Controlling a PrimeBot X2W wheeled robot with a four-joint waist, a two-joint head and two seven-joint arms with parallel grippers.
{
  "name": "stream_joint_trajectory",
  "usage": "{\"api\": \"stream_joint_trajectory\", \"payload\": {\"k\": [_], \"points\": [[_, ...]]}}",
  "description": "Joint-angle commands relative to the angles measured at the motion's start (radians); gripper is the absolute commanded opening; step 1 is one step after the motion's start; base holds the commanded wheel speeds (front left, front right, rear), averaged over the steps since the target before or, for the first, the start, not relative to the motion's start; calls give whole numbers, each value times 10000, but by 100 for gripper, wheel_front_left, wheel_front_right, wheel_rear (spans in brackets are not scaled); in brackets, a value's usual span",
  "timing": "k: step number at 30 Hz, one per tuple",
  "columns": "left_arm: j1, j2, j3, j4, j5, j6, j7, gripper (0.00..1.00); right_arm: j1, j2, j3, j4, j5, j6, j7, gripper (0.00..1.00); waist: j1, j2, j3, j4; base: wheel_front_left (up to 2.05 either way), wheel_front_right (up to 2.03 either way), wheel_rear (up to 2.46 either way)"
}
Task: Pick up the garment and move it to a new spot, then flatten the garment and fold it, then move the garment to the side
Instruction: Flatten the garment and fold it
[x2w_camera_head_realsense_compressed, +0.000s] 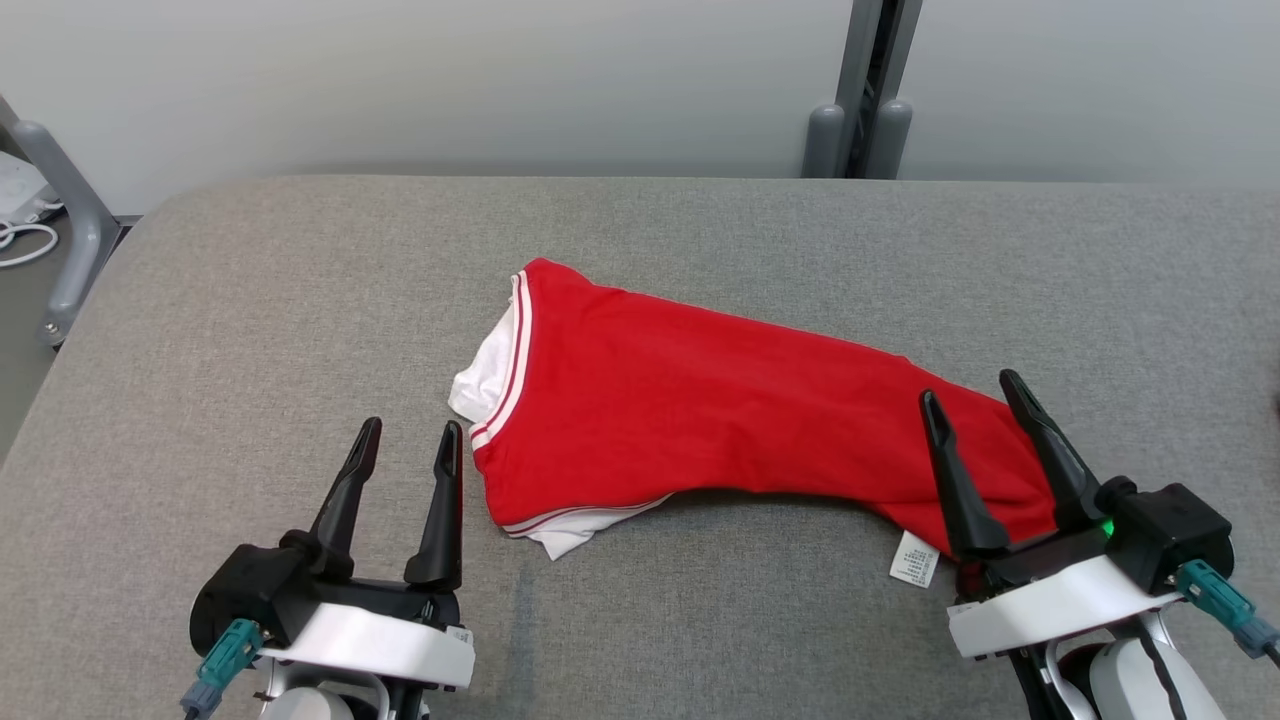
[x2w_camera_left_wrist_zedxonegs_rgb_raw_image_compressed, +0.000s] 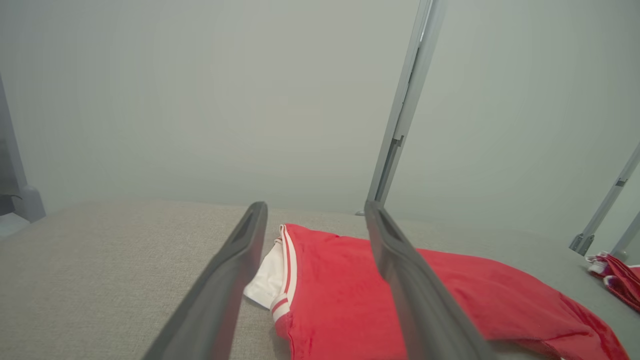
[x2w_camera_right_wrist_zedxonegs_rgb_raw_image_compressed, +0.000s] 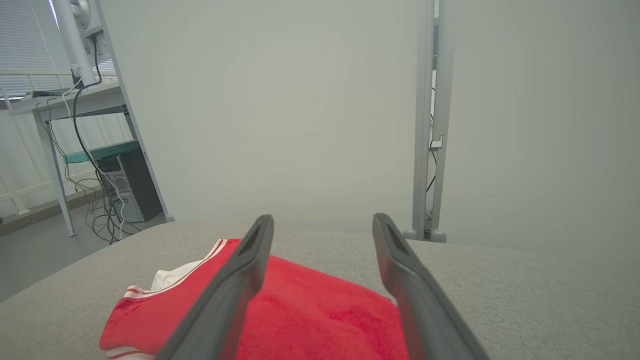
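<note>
The left gripper (x2w_camera_head_realsense_compressed: 412, 428) stands moderately open and empty, just left of the red garment (x2w_camera_head_realsense_compressed: 680, 400), which lies mid-way across the grey table (x2w_camera_head_realsense_compressed: 250, 300). The right gripper (x2w_camera_head_realsense_compressed: 970, 388), similarly parted, hangs over the garment's right end, not touching it.

Bright and evenly lit, softly, from above. Only faintly shadowed beneath the garment (x2w_camera_head_realsense_compressed: 700, 420) at centre of the head view. Crisp there; blurred on the near fingers (x2w_camera_left_wrist_zedxonegs_rgb_raw_image_compressed: 215, 300) at the bottom of both wrist views, distorted toward the side edges.
</note>
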Motion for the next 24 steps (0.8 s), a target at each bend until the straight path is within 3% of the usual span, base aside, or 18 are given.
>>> {"api": "stream_joint_trajectory", "payload": {"k": [1,15,24], "points": [[-148,29,-4,-23,-24,11,-43,100,-67,7,-101,51,88,-4,-24,100,0,-1,14,-8,0,0,0],[-256,30,-143,47,-129,23,-44,100,-98,95,-256,51,-137,-4,5,100,0,-1,115,46,0,0,0],[-493,28,-326,56,-332,160,-44,100,-677,-245,2073,130,275,-4,427,100,0,-1,578,1075,0,0,0]]}}
